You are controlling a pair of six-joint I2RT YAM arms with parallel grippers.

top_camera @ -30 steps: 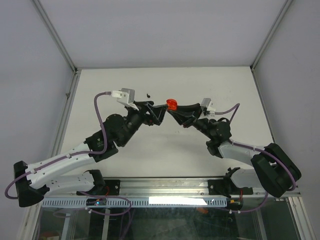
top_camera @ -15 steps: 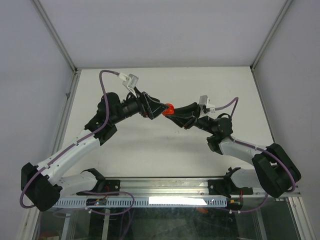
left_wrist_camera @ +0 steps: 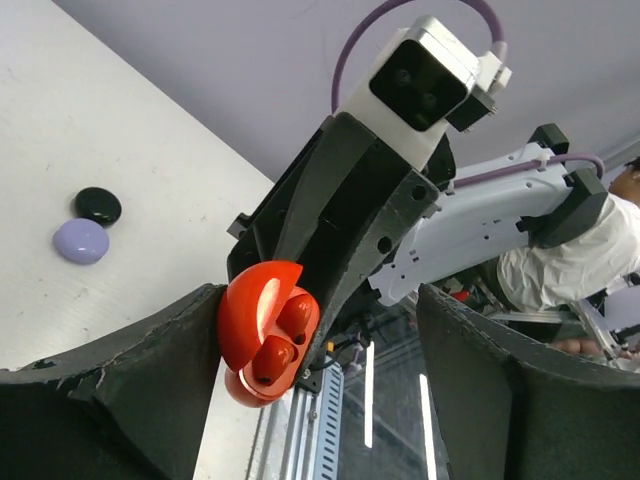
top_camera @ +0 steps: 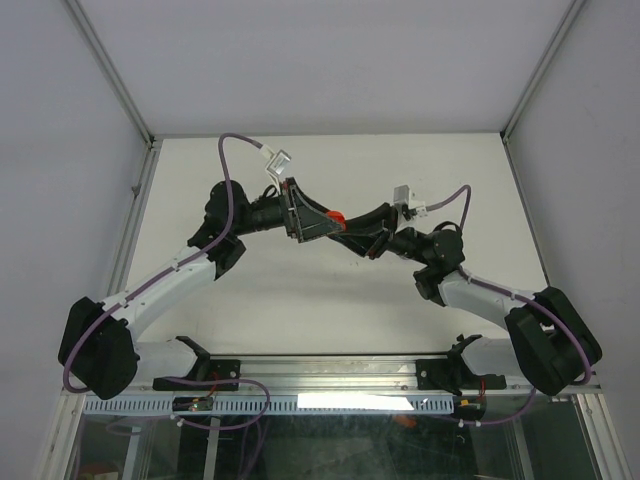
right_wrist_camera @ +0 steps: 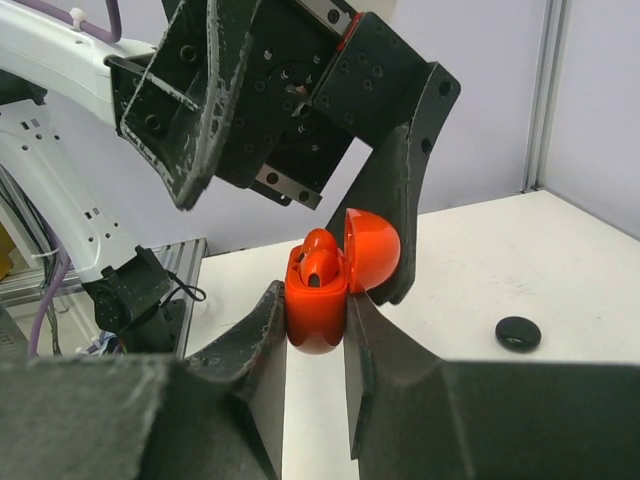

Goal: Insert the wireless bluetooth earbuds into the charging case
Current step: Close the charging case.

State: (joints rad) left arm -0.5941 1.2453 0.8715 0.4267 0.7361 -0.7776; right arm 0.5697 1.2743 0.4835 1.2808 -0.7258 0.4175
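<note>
Nearest the lens in the right wrist view, the right gripper [right_wrist_camera: 316, 312] is clamped on the lower half of a glossy red, egg-shaped plastic charging case [right_wrist_camera: 315, 325], low in the middle of the frame. Two small red stemmed earbuds [right_wrist_camera: 318, 262] sit side by side in its wells, so the insertion looks done for this pair. The hinged red domed lid [right_wrist_camera: 372, 245] stands open just right of them. Behind it, one dark finger [right_wrist_camera: 398, 215] of the left gripper [left_wrist_camera: 322, 330] lies against the lid's back, and its jaws stand wide apart, holding nothing. What seems left here is pushing the lid shut. Farther off on the white table [left_wrist_camera: 100, 120], at the left of the left wrist view, lie a small black round case [left_wrist_camera: 98, 205] and a pale purple round case [left_wrist_camera: 81, 241], touching and both shut; whether they hold buds cannot be told.
</note>
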